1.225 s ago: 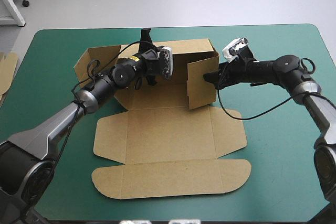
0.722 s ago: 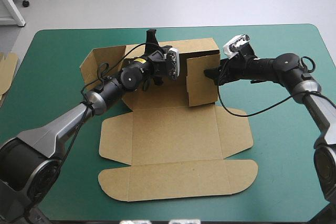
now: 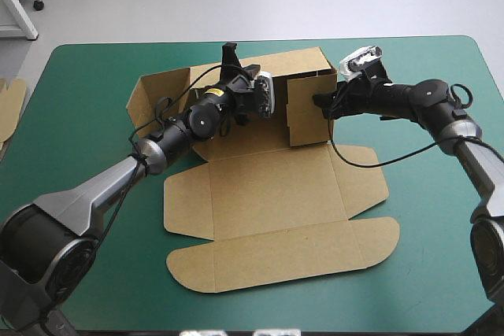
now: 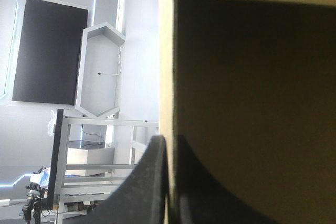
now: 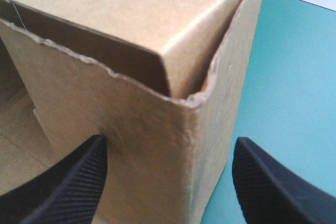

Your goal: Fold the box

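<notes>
Table with a teal-green cover (image 3: 441, 218) fills most of the high view, corners rounded, far edge near the top, the cover smooth and plain where bare. A strip of the same cover (image 5: 286, 77) shows in the right wrist view. A spare piece of brown board (image 3: 9, 104) sits just past the table's left edge, outside the cover, flap-shaped outline, partly cut off by the frame, and what it rests on cannot be told.
</notes>
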`<state>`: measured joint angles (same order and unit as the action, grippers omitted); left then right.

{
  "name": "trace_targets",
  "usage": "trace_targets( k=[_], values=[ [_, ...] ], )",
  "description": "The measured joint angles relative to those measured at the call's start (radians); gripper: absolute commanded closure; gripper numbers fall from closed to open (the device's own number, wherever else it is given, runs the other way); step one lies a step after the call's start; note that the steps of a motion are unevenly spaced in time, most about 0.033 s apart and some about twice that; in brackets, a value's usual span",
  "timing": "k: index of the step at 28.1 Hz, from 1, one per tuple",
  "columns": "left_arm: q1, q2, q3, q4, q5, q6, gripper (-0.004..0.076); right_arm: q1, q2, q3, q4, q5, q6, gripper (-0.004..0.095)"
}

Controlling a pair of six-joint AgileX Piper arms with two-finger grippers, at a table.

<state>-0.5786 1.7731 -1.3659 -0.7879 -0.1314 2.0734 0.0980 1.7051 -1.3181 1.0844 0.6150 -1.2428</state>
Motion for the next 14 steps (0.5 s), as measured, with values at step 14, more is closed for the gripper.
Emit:
trace_targets(
  k=[14],
  values=[
    [-0.032, 0.009, -0.001, 0.000, -0.012, 0.004, 0.0738, 0.001, 0.046, -0.009, 0.019, -0.027, -0.010, 0.0334]
  ],
)
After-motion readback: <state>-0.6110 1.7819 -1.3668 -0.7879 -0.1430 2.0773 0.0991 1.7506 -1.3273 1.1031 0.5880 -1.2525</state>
